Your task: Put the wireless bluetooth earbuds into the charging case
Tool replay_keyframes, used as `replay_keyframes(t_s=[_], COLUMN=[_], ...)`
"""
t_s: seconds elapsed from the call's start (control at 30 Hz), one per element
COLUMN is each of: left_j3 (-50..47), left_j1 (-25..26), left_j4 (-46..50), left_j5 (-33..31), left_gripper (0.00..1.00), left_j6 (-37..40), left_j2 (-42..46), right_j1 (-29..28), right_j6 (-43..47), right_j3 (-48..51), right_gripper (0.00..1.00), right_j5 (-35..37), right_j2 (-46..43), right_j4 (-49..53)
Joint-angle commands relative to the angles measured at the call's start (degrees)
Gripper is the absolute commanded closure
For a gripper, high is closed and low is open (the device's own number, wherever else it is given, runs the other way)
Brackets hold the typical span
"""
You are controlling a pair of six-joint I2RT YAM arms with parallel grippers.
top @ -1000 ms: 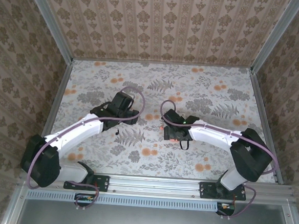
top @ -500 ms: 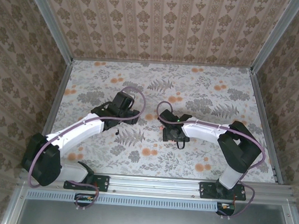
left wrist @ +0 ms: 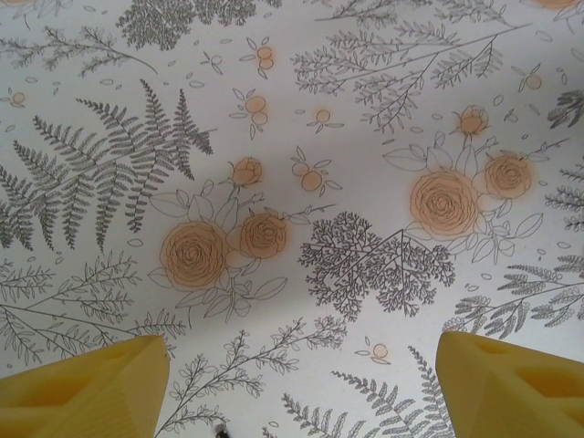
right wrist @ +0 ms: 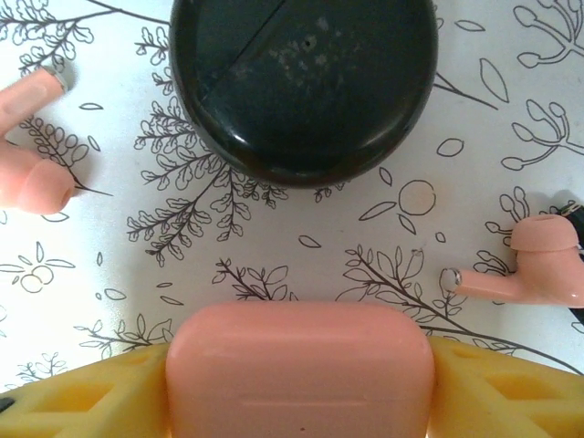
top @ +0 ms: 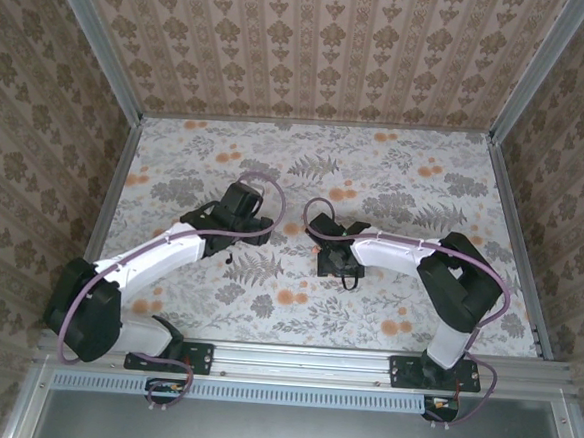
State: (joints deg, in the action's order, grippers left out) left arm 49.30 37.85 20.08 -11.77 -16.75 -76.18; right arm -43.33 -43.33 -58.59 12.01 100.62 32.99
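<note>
In the right wrist view the salmon-pink charging case (right wrist: 297,365) sits lid closed between the yellow fingers (right wrist: 91,392) of my right gripper (right wrist: 297,379), which press both its sides. Two earbuds, pink here, lie on the table: one earbud (right wrist: 32,151) at the far left and the other earbud (right wrist: 538,265) at the right, stem pointing toward the case. My left gripper (left wrist: 301,383) hangs open over bare floral tabletop, nothing between its fingers (left wrist: 516,383). From above, the left gripper (top: 234,218) and right gripper (top: 322,243) sit near the table's middle.
A black round disc (right wrist: 301,82) lies just beyond the case. A tiny dark object (left wrist: 219,427) rests on the table near the left gripper, also seen from above as a dark object (top: 227,261). Patterned walls (top: 314,50) enclose the table.
The right arm has lowered its gripper toward the table, its jaws narrowing onto the case. The left arm has barely moved.
</note>
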Motion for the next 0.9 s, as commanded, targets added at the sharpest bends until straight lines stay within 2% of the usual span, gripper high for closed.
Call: replay_keyframes(t_s=[0.0,0.23,0.37,0.6,0.87], left_j3=[-0.79,-1.56,-1.86,-3.96,-11.06], left_j1=[-0.03,-0.43,-0.51,-0.58,-0.58], left_j4=[-1.09,-2.69,-4.2,-8.36,-21.28], left_j5=[0.55,4.6,7.57,10.47,13.7], left_gripper=[0.22,0.23,0.28,0.29,0.3], left_j6=[0.6,0.06,0.99,0.63,0.95], left_j2=[-0.37,0.79,1.8,2.97,8.86], right_j1=[0.45,0.44,0.27,-0.63,-1.35], right_j6=[-0.39,-1.16,-1.62,-2.89,-3.93], right_j3=[0.71,4.39,6.58,13.41,20.54], right_gripper=[0.35,0.37,0.37,0.4,0.41], right_j5=[0.81,1.01,0.82,0.56,0.3], right_j2=[1.02,-1.65,-3.77,-10.7,-20.12], right_j4=[-1.7,-6.85,-9.58,-17.28,-26.31])
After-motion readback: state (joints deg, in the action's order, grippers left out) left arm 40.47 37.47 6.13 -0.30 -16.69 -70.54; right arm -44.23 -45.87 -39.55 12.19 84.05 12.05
